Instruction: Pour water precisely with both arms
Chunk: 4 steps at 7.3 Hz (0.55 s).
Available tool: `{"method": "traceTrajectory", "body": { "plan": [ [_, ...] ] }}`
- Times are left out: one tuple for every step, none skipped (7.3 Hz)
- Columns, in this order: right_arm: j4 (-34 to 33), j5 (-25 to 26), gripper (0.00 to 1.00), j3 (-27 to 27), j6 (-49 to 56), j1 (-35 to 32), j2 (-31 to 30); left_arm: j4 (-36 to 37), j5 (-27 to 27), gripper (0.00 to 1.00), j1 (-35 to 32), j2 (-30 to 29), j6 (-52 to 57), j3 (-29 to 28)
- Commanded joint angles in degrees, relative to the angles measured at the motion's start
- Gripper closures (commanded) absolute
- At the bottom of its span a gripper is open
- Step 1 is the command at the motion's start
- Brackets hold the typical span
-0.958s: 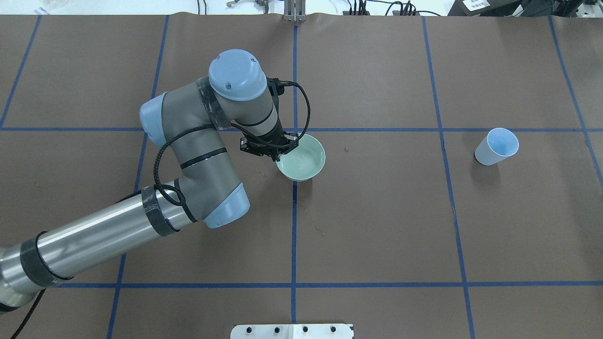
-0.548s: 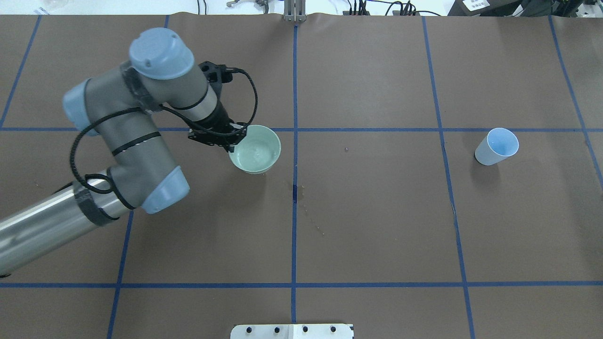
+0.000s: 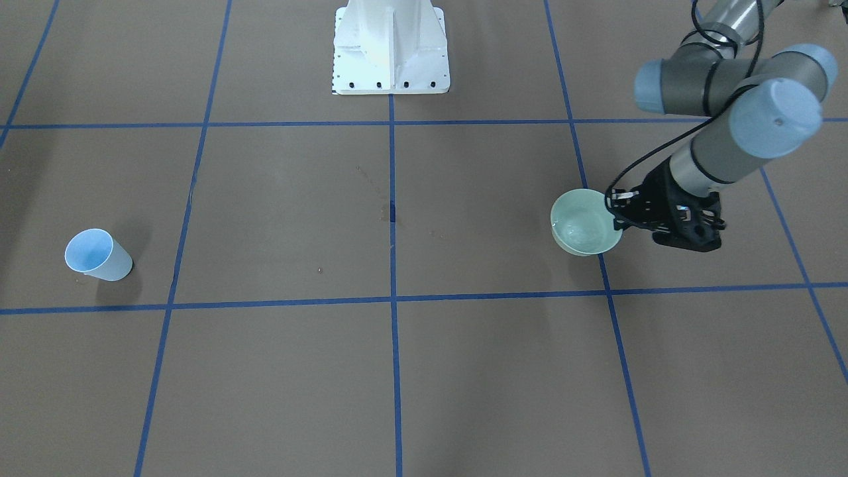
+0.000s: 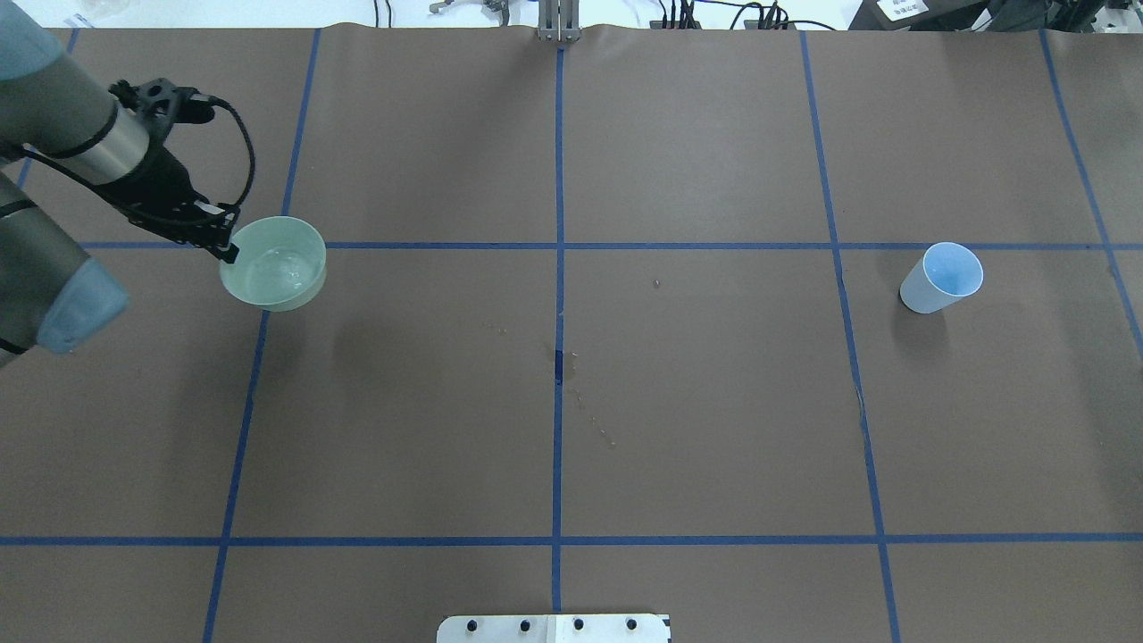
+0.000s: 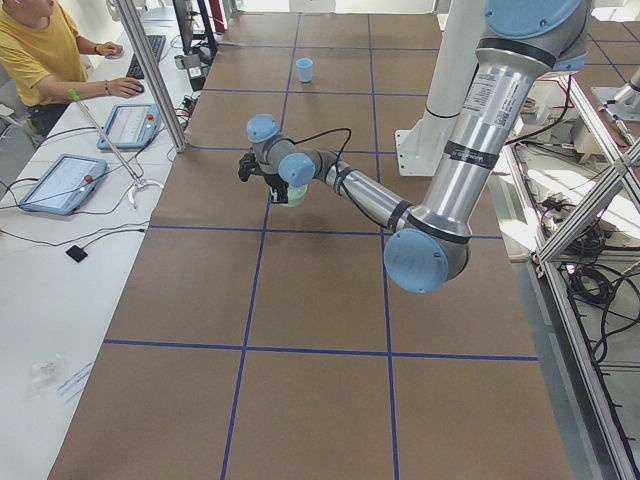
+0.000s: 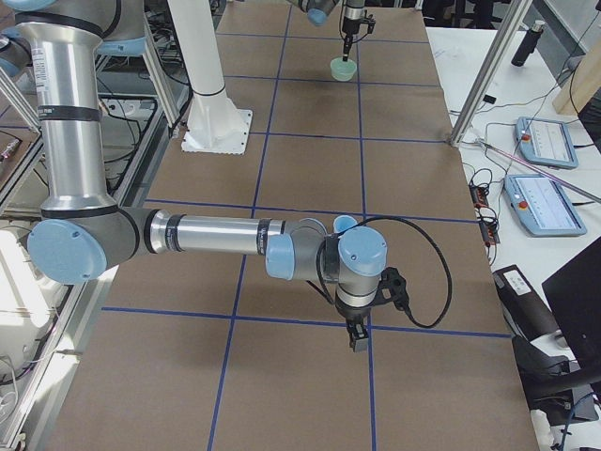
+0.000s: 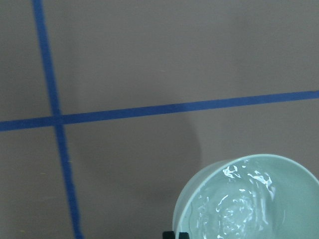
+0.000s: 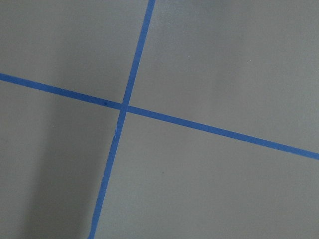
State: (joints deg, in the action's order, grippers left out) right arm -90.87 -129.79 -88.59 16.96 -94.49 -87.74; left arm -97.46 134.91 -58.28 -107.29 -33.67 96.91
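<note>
My left gripper [image 4: 227, 249] is shut on the rim of a pale green bowl [image 4: 273, 264] and holds it above the table's left side. It also shows in the front view [image 3: 616, 213] with the bowl [image 3: 585, 230]. The water [image 7: 234, 201] glints in ripples inside the bowl [image 7: 199, 199]. A light-blue cup [image 4: 940, 278] stands upright and alone at the right; it also shows in the front view [image 3: 98, 255]. My right gripper [image 6: 357, 340] shows only in the exterior right view, low near the cup [image 6: 346, 224]; I cannot tell if it is open.
The brown table cover has blue tape grid lines. Small wet spots [image 4: 576, 375] lie near the table's middle. The white pedestal [image 3: 391, 46] stands at the robot's side. Operators' desks with tablets [image 5: 60, 180] and a seated person [image 5: 40, 50] run along the far edge.
My left arm has swung far to the left, carrying the bowl from the table's middle to its left side. The cup has not moved.
</note>
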Motion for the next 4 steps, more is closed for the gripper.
{"method": "traceTrajectory", "body": {
  "plan": [
    [0.08,0.07,0.00,-0.01,0.00,0.00,0.03,-0.01,1.75,1.00,-7.08,6.28,13.14,-1.45],
    [0.08,0.07,0.00,-0.01,0.00,0.00,0.03,-0.62,3.32,1.00,-8.85,7.08,17.02,-3.90],
    [0.08,0.07,0.00,-0.01,0.00,0.00,0.20,-0.62,3.42,1.00,-11.13,7.44,21.59,-6.36],
    [0.08,0.07,0.00,-0.10,0.00,0.00,0.20,-0.62,3.34,1.00,-13.06,7.44,26.16,-9.43]
  ]
}}
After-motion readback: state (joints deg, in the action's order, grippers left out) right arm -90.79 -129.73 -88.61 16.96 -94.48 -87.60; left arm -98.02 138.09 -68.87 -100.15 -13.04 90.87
